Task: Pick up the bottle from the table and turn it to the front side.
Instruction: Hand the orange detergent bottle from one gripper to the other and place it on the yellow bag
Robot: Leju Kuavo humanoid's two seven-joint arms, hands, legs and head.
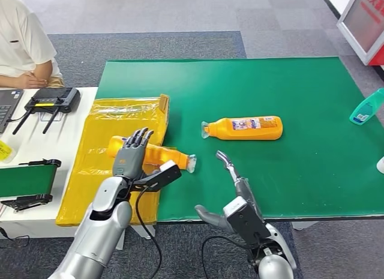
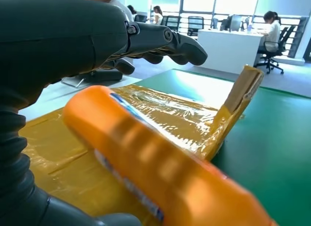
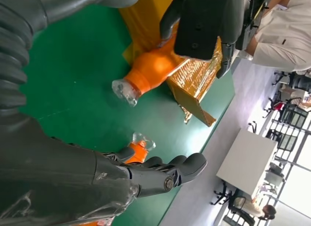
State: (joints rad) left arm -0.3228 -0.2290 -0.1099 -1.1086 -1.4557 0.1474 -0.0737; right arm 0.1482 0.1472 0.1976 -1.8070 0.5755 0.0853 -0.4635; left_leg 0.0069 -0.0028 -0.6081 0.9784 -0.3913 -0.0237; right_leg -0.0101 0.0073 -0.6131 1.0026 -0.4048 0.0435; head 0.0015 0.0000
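- The left hand [image 1: 132, 152] hovers over an orange bottle [image 1: 156, 153] lying on its side, half on a yellow-taped piece of cardboard and half on the green surface [image 1: 281, 87]; its fingers [image 1: 140, 137] are stretched out flat and apart, released, grasping nothing
- The left wrist view shows that bottle just beneath the palm, blurred, with a gap between it and the fingers
- A second orange bottle [image 1: 244, 128] lies on its side further out on the green surface, cap [image 1: 206, 129] pointing toward the cardboard; the right hand [image 1: 235, 195] is near it but apart, fingers loosely extended, holding nothing
- Risk, as I judge it: the near bottle is round and rests partly on slick, crinkled plastic; closing on it off-centre could roll it away or drag the cardboard along
- The clear cap [image 1: 191, 163] end overhangs the cardboard edge, so a grip too near the base may let it tip
- Two alike bottles could lead to reaching for the wrong one
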